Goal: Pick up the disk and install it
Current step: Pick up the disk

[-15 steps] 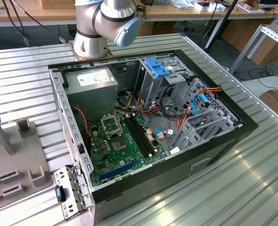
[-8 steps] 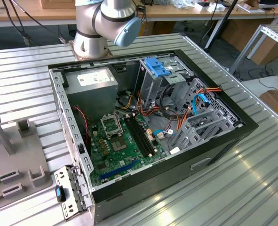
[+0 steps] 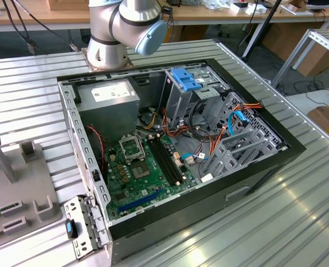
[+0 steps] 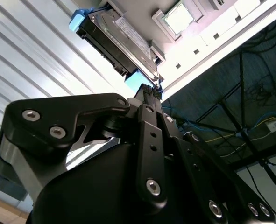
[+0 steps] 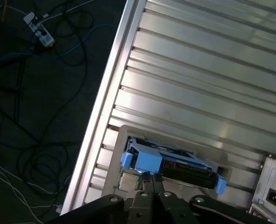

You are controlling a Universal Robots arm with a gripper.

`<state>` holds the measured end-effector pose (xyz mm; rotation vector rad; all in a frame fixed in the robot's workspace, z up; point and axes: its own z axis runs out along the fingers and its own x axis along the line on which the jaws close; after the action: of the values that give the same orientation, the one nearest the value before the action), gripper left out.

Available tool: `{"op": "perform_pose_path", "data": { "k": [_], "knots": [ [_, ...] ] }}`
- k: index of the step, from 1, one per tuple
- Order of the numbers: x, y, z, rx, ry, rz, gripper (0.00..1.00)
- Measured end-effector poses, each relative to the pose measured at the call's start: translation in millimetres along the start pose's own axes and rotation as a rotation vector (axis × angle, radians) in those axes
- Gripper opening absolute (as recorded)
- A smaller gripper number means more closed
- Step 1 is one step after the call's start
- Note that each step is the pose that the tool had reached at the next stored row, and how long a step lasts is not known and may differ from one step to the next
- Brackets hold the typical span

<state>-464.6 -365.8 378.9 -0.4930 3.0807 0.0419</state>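
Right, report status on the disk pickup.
Gripper at edge of disk, grip unclear. Disk lying in grey holder on table. Nothing between them.

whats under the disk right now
The disk lies on a light grey holder plate, which rests on the ribbed metal table. The plate's surface directly beneath the disk is covered, so any slot or pegs there cannot be seen.
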Motion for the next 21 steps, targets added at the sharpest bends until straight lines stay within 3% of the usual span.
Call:
{"op": "perform_pose_path", "data": {
  "k": [2, 3, 9, 21],
  "knots": [
    [0.0, 0.0, 0.0, -0.0008, 0.0006, -0.030, 0.11],
    [-0.1, 0.0, 0.0, -0.0018, 0.0018, -0.077, 0.11],
    [0.0, 0.1, 0.0, -0.0018, 0.0020, -0.083, 0.11],
    [0.0, 0.1, 0.0, -0.0057, 0.0056, -0.237, 0.11]
  ]
}}
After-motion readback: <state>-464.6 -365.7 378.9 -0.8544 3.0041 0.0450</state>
